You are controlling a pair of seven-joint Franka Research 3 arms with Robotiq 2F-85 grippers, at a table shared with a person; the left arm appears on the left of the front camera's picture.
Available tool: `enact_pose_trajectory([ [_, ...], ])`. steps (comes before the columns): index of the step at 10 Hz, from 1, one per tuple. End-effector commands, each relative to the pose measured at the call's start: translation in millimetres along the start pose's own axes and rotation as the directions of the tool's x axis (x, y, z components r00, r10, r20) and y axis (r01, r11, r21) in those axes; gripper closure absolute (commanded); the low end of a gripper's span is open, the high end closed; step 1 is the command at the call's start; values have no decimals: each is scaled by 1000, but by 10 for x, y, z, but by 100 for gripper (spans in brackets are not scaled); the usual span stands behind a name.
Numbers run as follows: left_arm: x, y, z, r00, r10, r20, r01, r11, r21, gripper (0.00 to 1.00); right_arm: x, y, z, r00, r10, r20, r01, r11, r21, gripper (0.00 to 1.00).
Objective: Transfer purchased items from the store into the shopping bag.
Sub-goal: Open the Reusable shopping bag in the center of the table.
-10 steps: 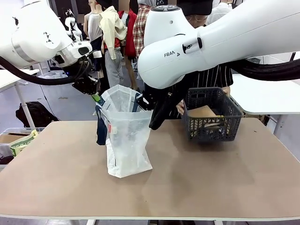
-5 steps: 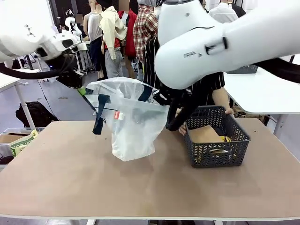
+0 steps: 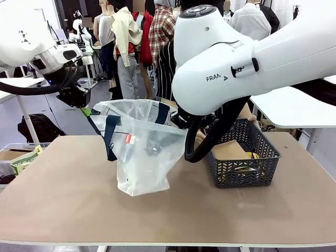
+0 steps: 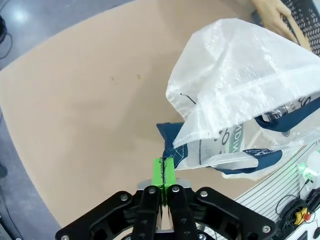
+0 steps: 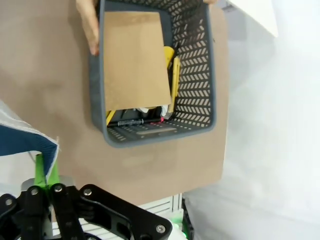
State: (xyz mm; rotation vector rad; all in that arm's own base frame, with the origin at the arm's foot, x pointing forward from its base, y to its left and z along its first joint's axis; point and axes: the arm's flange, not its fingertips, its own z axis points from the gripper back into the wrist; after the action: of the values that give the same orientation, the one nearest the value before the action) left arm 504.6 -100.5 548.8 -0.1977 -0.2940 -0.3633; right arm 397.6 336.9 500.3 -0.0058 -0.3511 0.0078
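Note:
The translucent white shopping bag (image 3: 140,157) stands on the table with its mouth pulled wide. My left gripper (image 3: 83,108) is shut on one navy handle (image 4: 169,141), its green pads (image 4: 159,172) pressed together. My right gripper (image 5: 45,167) is shut on the opposite navy handle (image 5: 22,141) at the bag's rim. To the right sits the dark grey basket (image 3: 265,157). It holds a tan flat packet (image 5: 134,60), a yellow item (image 5: 175,75) and a black item (image 5: 131,121). A small dark thing (image 3: 152,149) shows through the bag's wall.
A person stands behind the basket, one hand (image 5: 89,27) on its far rim. The brown table (image 3: 73,199) has free room in front and to the left. A white side table (image 3: 299,105) stands at the back right.
The two grippers have drawn the bag's mouth apart; it rose off the table, then settled back. The basket has shifted right and nearer.

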Motion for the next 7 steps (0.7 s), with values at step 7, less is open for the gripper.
enact_pose_trajectory([
  [7, 307, -329, -14, 980, -200, 21, 200, 962, -187, 100, 32, 468, -15, 987, 159, -34, -156, 985, 72, 100],
])
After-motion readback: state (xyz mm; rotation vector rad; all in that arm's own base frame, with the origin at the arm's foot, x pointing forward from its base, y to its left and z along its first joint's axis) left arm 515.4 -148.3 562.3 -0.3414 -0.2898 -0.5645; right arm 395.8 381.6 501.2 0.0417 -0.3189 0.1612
